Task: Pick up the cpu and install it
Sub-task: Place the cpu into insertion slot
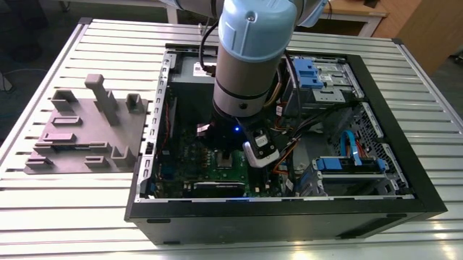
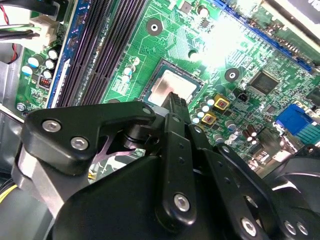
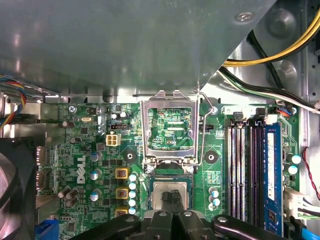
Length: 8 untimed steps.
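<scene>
The cpu [image 3: 160,191] lies flat in its socket on the green motherboard [image 3: 80,150], its silver top catching the light; it is also seen as the cpu [image 2: 167,85] in the second wrist view. My gripper [image 3: 171,197] hangs straight over it, fingers [image 2: 176,104] drawn together and narrower than the chip, tips at or just above its top face. Nothing sits between the fingers. The socket's metal load plate [image 3: 167,102] stands swung up behind the chip. In the exterior view the arm reaches down into the open computer case [image 1: 289,208].
A purple-grey plastic tray [image 1: 79,135] with upright blocks lies on the slatted table at the exterior view's left. Memory slots [image 3: 250,170], yellow and black cables [image 3: 280,45] and a grey metal box [image 3: 125,45] surround the socket. Blue drive brackets [image 1: 347,162] sit at the case's right.
</scene>
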Available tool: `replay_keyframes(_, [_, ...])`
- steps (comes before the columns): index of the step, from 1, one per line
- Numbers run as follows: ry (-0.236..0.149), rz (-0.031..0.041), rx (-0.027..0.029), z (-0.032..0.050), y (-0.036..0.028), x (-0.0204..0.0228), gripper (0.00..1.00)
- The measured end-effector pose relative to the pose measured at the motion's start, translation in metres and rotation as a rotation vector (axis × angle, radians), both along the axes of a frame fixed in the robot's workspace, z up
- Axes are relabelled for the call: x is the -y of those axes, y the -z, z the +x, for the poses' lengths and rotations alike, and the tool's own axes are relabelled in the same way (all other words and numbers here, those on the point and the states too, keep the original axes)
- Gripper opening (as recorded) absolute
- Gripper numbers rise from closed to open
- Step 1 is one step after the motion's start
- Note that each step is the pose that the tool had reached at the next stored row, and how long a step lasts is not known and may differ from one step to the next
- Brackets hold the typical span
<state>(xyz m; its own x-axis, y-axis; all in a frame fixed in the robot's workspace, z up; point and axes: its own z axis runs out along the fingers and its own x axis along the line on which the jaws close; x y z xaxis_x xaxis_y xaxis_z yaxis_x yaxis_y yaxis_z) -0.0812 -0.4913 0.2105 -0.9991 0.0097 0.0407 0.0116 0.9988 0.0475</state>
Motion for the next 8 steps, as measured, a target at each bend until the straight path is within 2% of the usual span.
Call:
replay_keyframes(4, [0.0,-0.0003,-0.0002,0.0,-0.0006,0.0,0.11])
replay_keyframes(8, [0.0,-0.0002,-0.0001,0.0,-0.0057,0.0,0.11])
